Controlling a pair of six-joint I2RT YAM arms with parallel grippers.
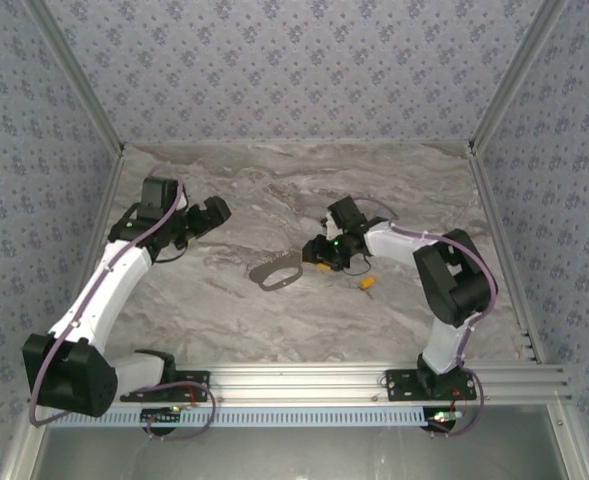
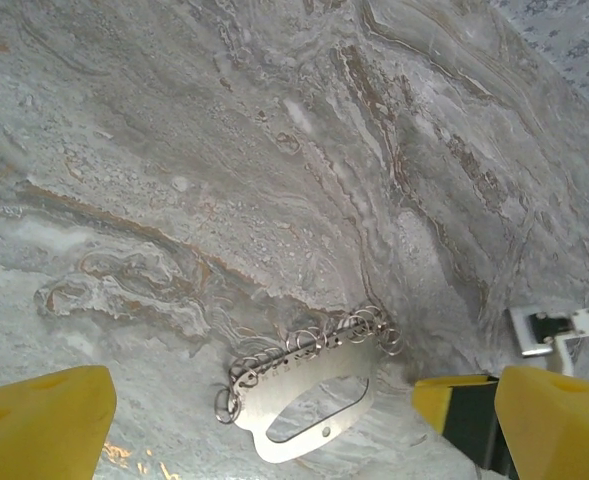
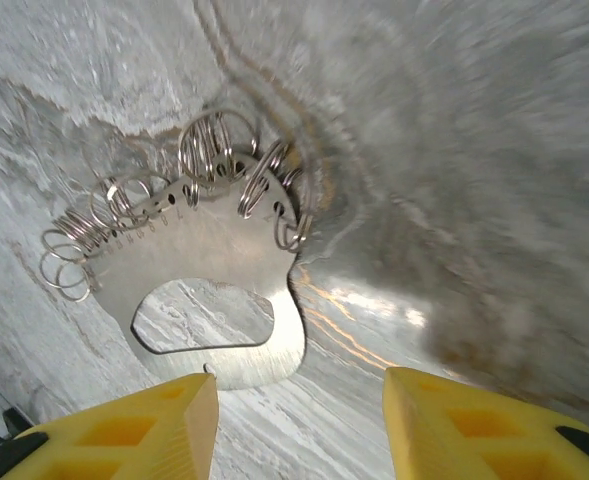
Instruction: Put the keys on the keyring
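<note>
A grey marble table [image 1: 274,330] between patterned walls [image 1: 274,70] bears the keyring [image 1: 277,272], a flat metal plate fringed with split rings [image 3: 214,150], near its middle. The yellow-headed key [image 1: 368,284] lies apart to the right. The left gripper [image 1: 212,213] stands wide open and empty, while the right gripper [image 3: 299,405] hangs at the plate's edge, fingers parted, clasping nothing.

I see a grey marble-pattern tabletop [image 1: 274,330] with brownish veins, boxed in on three sides by walls [image 1: 294,60] in blue-grey floral wallpaper. Aluminium posts [image 1: 74,70] run up the back corners, slotted aluminium rail [image 1: 314,378] along the near edge (light even, soft glare on marble in my right wrist feed).
</note>
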